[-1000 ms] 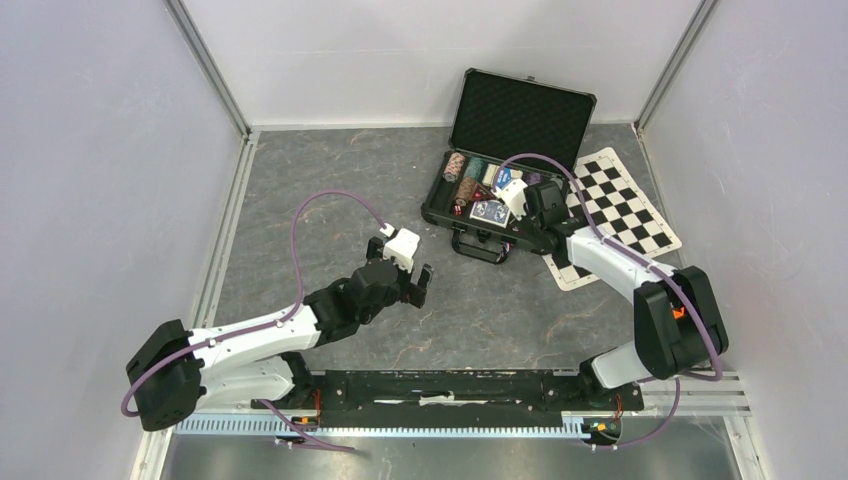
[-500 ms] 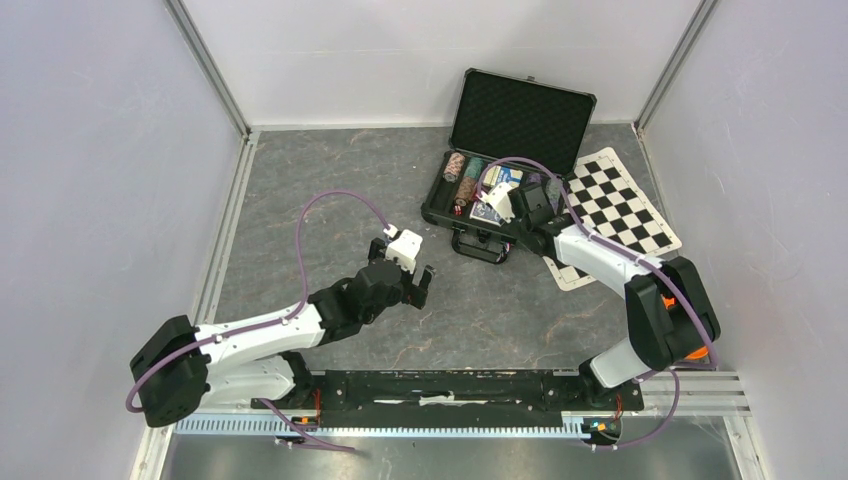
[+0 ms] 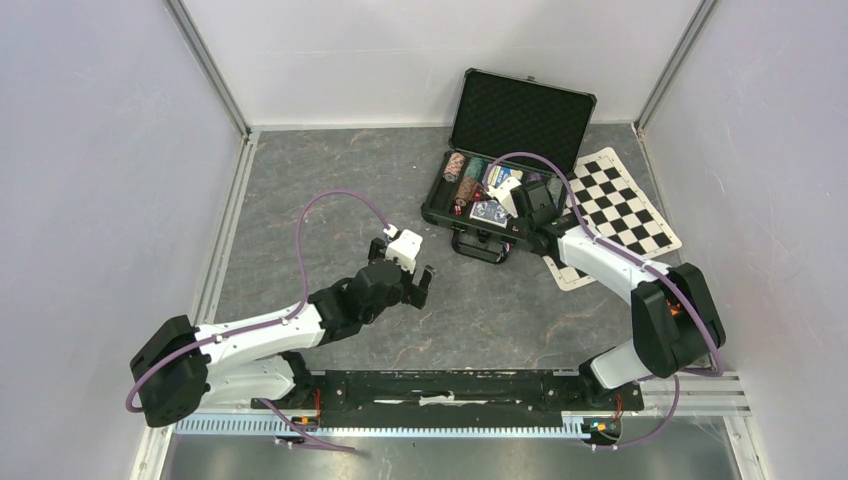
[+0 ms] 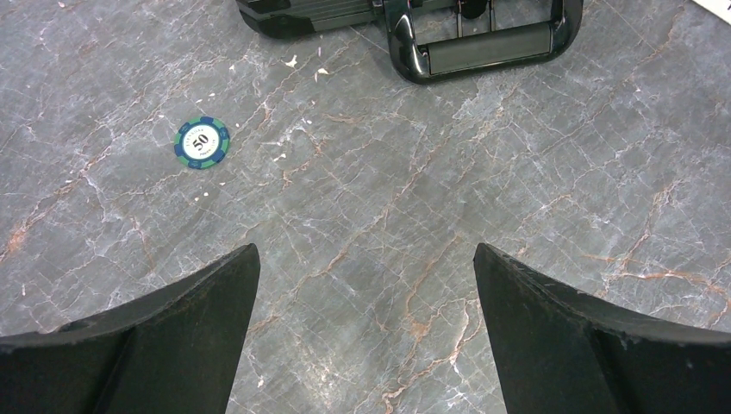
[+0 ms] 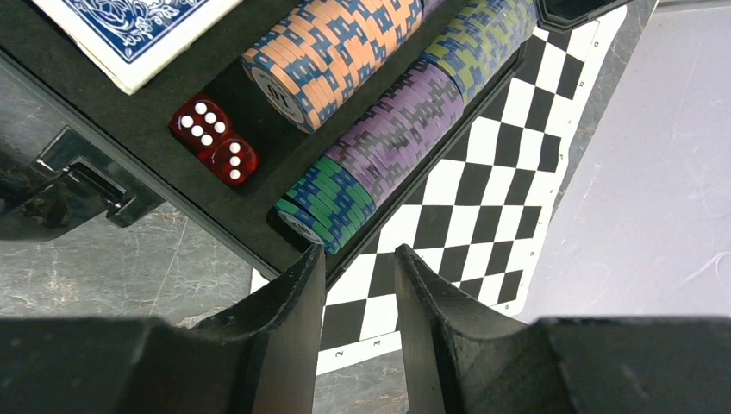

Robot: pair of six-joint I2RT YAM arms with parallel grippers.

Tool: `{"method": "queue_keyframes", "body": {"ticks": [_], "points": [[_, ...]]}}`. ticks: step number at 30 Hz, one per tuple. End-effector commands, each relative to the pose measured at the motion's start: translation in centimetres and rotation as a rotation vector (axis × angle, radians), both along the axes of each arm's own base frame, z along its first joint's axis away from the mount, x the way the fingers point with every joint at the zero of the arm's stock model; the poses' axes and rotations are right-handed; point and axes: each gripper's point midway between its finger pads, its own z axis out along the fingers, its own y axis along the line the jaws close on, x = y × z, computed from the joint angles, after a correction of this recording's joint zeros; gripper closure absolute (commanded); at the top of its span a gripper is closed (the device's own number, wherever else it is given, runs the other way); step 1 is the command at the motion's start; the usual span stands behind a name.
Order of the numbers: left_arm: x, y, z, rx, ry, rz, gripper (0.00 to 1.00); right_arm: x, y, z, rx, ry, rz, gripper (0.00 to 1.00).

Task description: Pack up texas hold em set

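Case (image 3: 436,214) sits open at the far right of the counter (image 3: 330,180), lid (image 3: 520,112) up, w/ chip rows (image 5: 379,129), two red dice (image 5: 215,142) and a blue card deck (image 5: 138,26) inside it. One stray chip (image 4: 202,142), blue-green and marked 50, lies flat on the bare counter, near the case's handle (image 4: 483,47) but apart from it.

Our left claw (image 4: 365,254) hangs over the counter w/ fingers spread wide and nothing in it. In its own view the chip is ahead and left of the gap. Our right claw (image 5: 358,254) is over the case's right edge by the green chips (image 5: 323,203), fingers a bit apart, nothing btwn them. The checkered mat (image 5: 483,198) shows thru the gap.

We reckon the stray chip is next. It's light, stiff, thin and prob slick, so it wants a pinch across opposite rims w/ tips right down at the counter, else it'll skate. The loaded case should be heavy and rigid, so we'd close the lid by its front edge.
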Motion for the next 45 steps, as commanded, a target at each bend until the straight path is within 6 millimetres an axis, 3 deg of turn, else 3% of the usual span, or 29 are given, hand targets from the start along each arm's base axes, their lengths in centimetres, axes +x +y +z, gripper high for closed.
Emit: {"method": "queue_keyframes", "body": {"ticks": [1, 10, 13, 16, 22, 24, 25, 26, 28, 33, 37, 45], "points": [[0.8, -0.4, 1.3, -0.051, -0.03, 0.034, 0.0, 0.6, 0.2, 1.3, 0.014, -0.045, -0.022, 0.58], [1.9, 0.9, 0.7, -0.055, -0.007, 0.087, 0.0, -0.2, 4.0, 4.4, 0.316, -0.144, 0.059, 0.58], [3.0, 2.0, 0.1, -0.056, 0.03, 0.122, 0.0, -1.3, 5.2, 5.6, 0.421, -0.184, 0.11, 0.57], [4.5, 3.1, -0.5, -0.054, 0.115, 0.182, 0.0, -2.5, 5.2, 6.6, 0.499, -0.234, 0.1, 0.52], [6.2, 4.5, -2.8, -0.057, 0.297, 0.312, 0.0, -4.6, 4.3, 8.0, 0.678, -0.374, 0.01, 0.36], [6.7, 5.2, -3.0, -0.055, 0.322, 0.375, 0.0, -5.1, 2.8, 8.4, 0.75, -0.453, -0.109, 0.09], [6.8, 5.7, -3.0, -0.05, 0.323, 0.41, 0.0, -5.4, 2.4, 8.4, 0.768, -0.473, -0.136, 0.02], [7.1, 6.0, -2.7, -0.047, 0.313, 0.428, 0.0, -5.5, 2.4, 9.3, 0.802, -0.51, -0.129, 0.02], [7.2, 6.2, -2.2, -0.033, 0.291, 0.41, 0.0, -6.1, 1.9, 9.2, 0.874, -0.526, -0.199, 0.02], [8.1, 6.1, -1.5, 0.038, 0.296, 0.395, 0.0, -7.1, 2.6, 8.5, 0.878, -0.463, -0.155, 0.02], [9.1, 6.1, -2.3, 0.183, 0.358, 0.401, 0.0, -7.5, 2.3, 7.1, 0.833, -0.404, -0.182, 0.03], [11.0, 5.0, -4.6, 0.313, 0.443, 0.363, 0.0, -8.6, 3.6, 5.9, 0.882, -0.36, -0.108, 0.04]]}}
